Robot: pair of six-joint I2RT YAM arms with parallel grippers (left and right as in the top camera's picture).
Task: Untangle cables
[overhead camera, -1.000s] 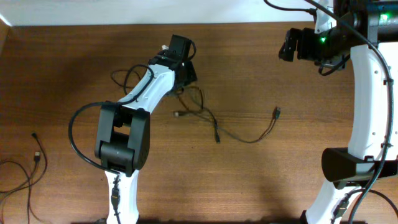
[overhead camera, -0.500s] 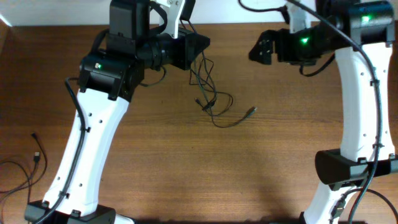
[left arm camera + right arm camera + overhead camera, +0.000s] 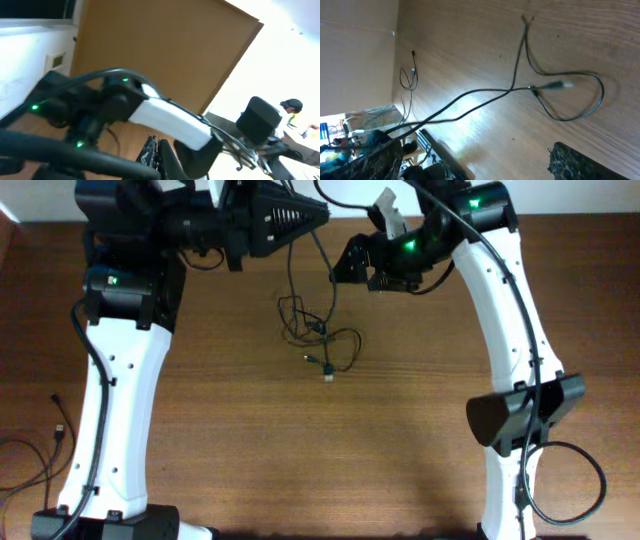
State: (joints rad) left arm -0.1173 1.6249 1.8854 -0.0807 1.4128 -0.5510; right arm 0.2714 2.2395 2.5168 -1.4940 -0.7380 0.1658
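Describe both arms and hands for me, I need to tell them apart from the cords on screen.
Both arms, left arm and right arm, have white curved link shells with black joint housings and green status lights. A thick black cable runs along each. The left hand and right hand are black; the right's fingers look rough-textured.

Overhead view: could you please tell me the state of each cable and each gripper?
Thin black tangled cables: knotted, one strand raised.
Left gripper: shut on that strand.
Right gripper: open, beside the strand.
Loose black cords at left edge: lying slack, untouched.
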